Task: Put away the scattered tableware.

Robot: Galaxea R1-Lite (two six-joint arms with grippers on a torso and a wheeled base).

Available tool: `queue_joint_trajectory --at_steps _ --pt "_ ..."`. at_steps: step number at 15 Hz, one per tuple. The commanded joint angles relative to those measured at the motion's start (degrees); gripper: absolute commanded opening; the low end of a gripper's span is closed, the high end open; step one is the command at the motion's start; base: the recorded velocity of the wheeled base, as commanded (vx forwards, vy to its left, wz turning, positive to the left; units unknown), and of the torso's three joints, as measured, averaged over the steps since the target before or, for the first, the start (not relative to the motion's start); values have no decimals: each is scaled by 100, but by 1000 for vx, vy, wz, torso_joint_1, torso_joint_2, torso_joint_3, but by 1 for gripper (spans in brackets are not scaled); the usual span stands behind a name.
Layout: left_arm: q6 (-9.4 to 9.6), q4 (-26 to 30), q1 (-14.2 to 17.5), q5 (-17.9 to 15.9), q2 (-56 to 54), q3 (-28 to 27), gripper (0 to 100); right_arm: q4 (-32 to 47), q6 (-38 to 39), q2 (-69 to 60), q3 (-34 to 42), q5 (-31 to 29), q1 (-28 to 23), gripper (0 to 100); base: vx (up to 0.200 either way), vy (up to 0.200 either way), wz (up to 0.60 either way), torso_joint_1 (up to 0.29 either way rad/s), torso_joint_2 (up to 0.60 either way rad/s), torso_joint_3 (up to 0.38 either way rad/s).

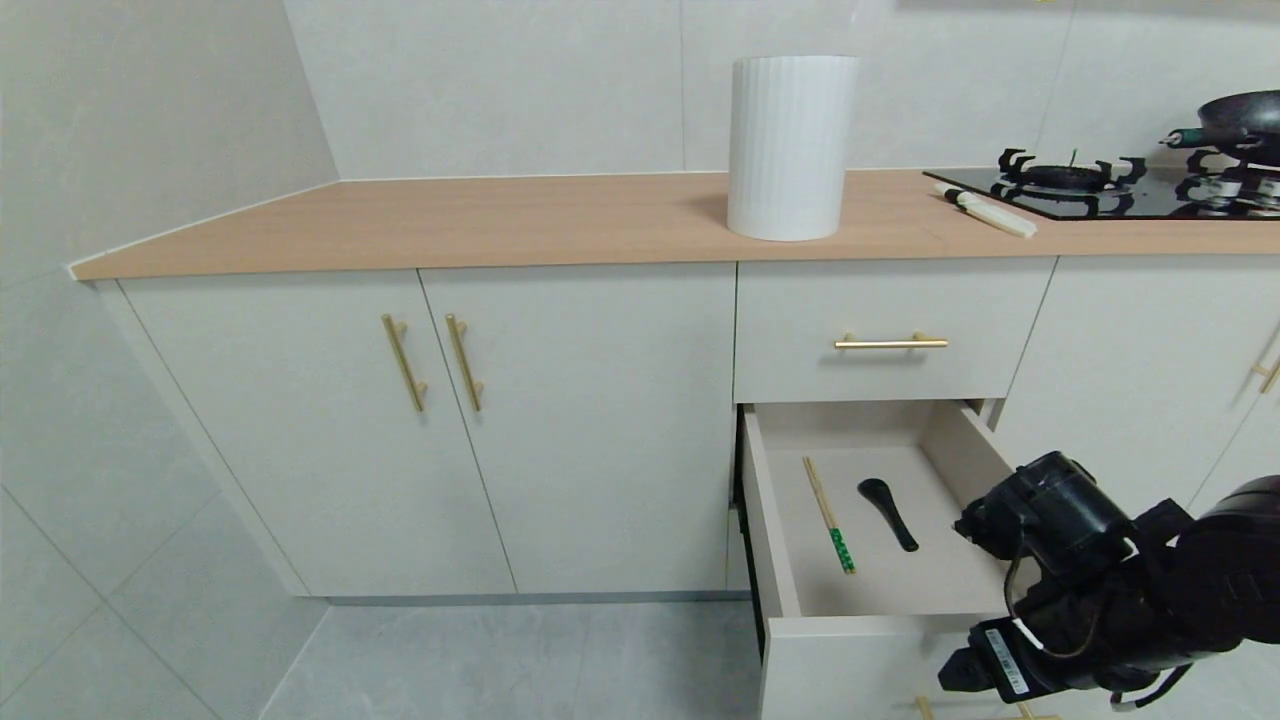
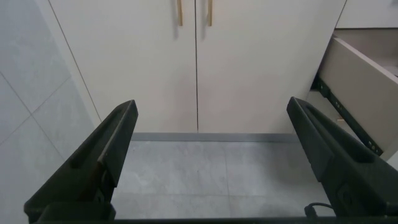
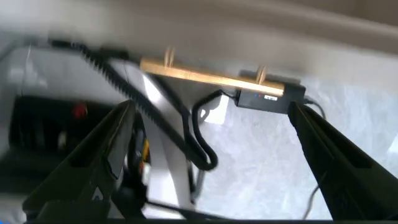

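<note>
Right claw [image 3: 210, 107] and left claw [image 2: 211, 104] both gape released; wooden countertop [image 1: 500, 220] tops pale cabinets [image 1: 580, 430] over grey tiled floor [image 1: 500, 660].

The left gripper [image 2: 211, 107] hangs, jaws spread wide, above the grey floor [image 2: 205, 177], facing cabinet doors [image 2: 143, 68] beside a pulled-out drawer [image 2: 364, 65].

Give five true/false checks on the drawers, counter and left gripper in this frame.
1. The lower drawer is pulled open. True.
2. The black spoon lies on the countertop. False: it lies in the lower drawer, beside the chopsticks.
3. The white ribbed container stands upright on the countertop. True.
4. The upper drawer is open. False: it is closed.
5. The left gripper holds the chopsticks. False: it is open and empty.
</note>
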Motion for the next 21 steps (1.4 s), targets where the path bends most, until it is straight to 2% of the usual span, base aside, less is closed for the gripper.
queue_joint_trajectory --at_steps 1,10,15,21 --pt "-1 0 -4 3 0 0 100 -97 36 279 -87 -6 13 100 0 0 0 0 0 0" --pt "-1 0 -4 -5 0 0 100 -1248 212 885 -289 -243 -268 100 0 0 0 0 0 0" --pt "-1 0 -4 3 0 0 100 -1301 71 1562 -1247 -243 -391 100 0 0 0 0 0 0" --pt "-1 0 -4 3 0 0 100 -1310 -148 2546 -2741 -454 -637 100 0 0 0 0 0 0"
